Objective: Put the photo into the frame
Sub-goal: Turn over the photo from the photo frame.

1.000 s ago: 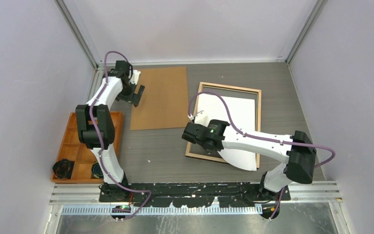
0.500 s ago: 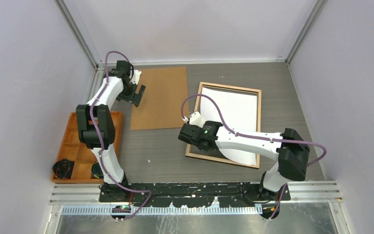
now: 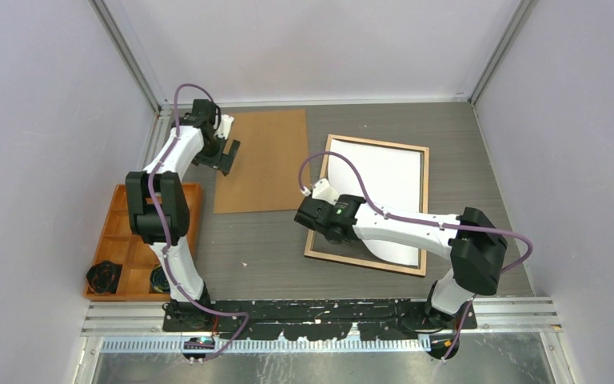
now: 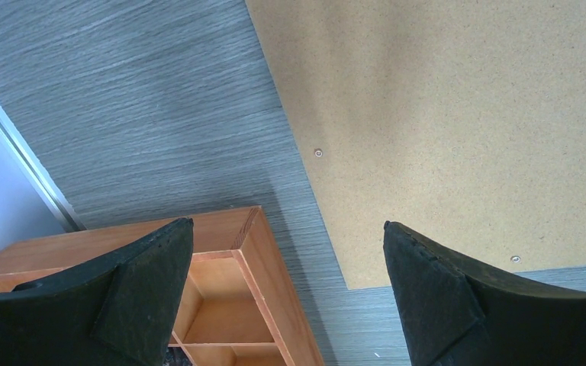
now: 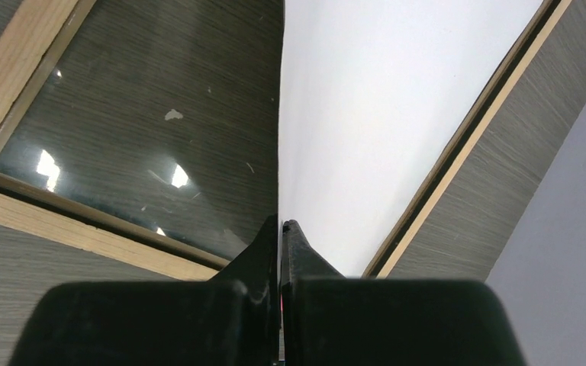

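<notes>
The frame (image 3: 376,145) lies back up on the table, its light wood rails around a clear pane (image 5: 145,114). The photo (image 3: 384,184) shows only its plain white back and rests slanted inside the frame, its left edge lifted. My right gripper (image 5: 281,223) is shut on that left edge of the photo (image 5: 381,114), above the frame's near-left rail (image 5: 38,221). In the top view the right gripper (image 3: 325,210) is mostly hidden under its wrist. My left gripper (image 3: 225,156) is open and empty, hovering over the left edge of the brown backing board (image 3: 262,160).
The backing board (image 4: 458,114) lies flat at the back centre. An orange compartment tray (image 3: 132,240) with dark items sits at the left edge; it also shows in the left wrist view (image 4: 259,252). Walls enclose the table on three sides.
My right gripper has moved slightly back with the photo. The photo's near corner, which overhung the frame's front rail, now sits inside the rails. The left arm has not moved.
</notes>
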